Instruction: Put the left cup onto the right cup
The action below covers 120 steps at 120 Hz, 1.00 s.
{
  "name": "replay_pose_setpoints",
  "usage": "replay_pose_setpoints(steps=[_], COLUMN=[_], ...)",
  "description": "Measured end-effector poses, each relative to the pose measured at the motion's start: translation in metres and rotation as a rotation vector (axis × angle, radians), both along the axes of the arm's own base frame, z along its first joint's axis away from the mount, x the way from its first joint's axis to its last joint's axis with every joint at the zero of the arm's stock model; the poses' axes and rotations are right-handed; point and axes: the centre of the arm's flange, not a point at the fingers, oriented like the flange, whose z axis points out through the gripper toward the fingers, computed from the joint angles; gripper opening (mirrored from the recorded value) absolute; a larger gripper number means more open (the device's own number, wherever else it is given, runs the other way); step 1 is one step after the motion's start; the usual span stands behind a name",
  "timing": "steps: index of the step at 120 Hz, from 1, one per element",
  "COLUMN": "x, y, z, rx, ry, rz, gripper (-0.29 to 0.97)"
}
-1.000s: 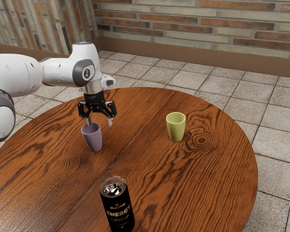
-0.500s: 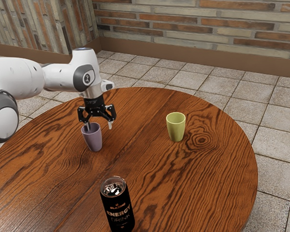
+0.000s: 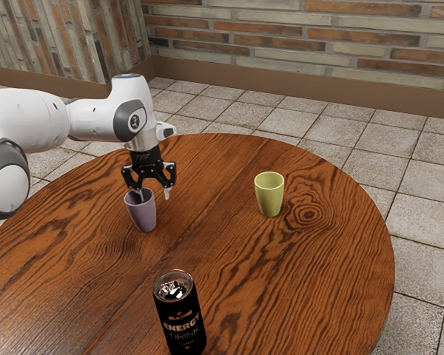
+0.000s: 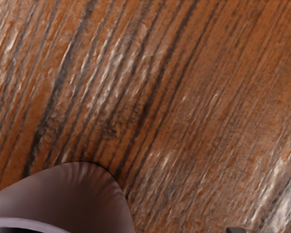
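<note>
On the round wooden table [image 3: 296, 281], toward the exterior view's left, stands the upright purple cup [image 3: 140, 213]. The green cup [image 3: 268, 194] stands upright further to the exterior view's right, well apart from it. My gripper [image 3: 152, 192] hangs right over the purple cup's rim, pointing down. One finger dips inside the cup and the other sits outside its wall on the side toward the green cup. The fingers stand apart with the cup wall between them, so the gripper is open. In the wrist view the purple cup [image 4: 63, 199] lies just under the hand on the wood grain [image 4: 184, 97].
A black energy drink can [image 3: 179, 310] stands near the table's front edge, nearer the camera than both cups. Bare wood lies between the two cups. Tiled floor and brick walls surround the table.
My hand has sunk a little onto the purple cup's rim, and the fingers have drawn closer together around its wall. Neither cup has moved.
</note>
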Motion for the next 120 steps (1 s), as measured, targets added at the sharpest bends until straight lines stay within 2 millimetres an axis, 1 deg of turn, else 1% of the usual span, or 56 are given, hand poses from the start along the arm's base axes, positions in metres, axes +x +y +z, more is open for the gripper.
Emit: replay_pose_setpoints(steps=[17,35,65,85,97,109,120], x=[0.000,0.000,0.000,0.000,-0.001,-0.001,-0.003], y=[0.000,0.001,0.003,0.004,0.008,0.007,0.001], z=[-0.004,-0.008,-0.008,-0.006,0.001,0.019,0.037], rx=[0.000,0.000,0.003,0.009,0.018,0.028,0.035], ry=[0.005,0.011,0.010,0.009,-0.001,-0.022,-0.040], rz=[0.006,0.010,0.015,0.017,0.017,0.010,-0.002], gripper=[0.32,0.21,0.01,-0.06,-0.08,-0.08,-0.08])
